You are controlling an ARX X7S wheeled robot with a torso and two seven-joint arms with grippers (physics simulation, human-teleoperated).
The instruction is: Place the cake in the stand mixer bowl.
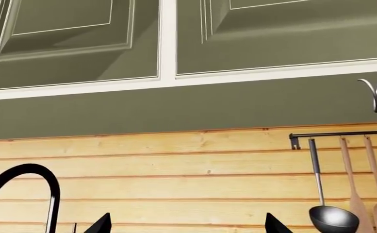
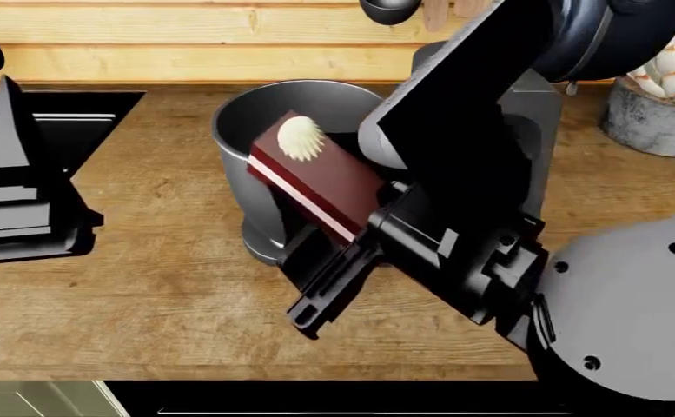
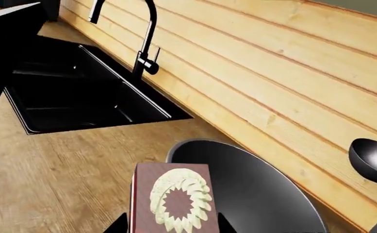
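The cake (image 2: pixel 320 178), a dark red-brown slice with a white stripe and a cream dollop, is tilted over the near rim of the stand mixer bowl (image 2: pixel 235 161). My right gripper (image 2: pixel 343 239) is shut on its lower end. In the right wrist view the cake (image 3: pixel 172 194) sits between the two black fingertips of that gripper (image 3: pixel 172 225), and the dark bowl (image 3: pixel 253 194) opens just beyond it. My left gripper (image 2: pixel 3 113) stands over the sink at the left, pointing up. In its own view the left gripper (image 1: pixel 187 225) is open, with only the wall between its tips.
A black double sink (image 2: pixel 82 122) with a black faucet (image 3: pixel 146 39) lies left of the bowl. A stone succulent pot (image 2: pixel 662 117) stands at the back right. A ladle (image 1: pixel 331 216) and wooden spoons hang on the plank wall. Green cabinets hang above.
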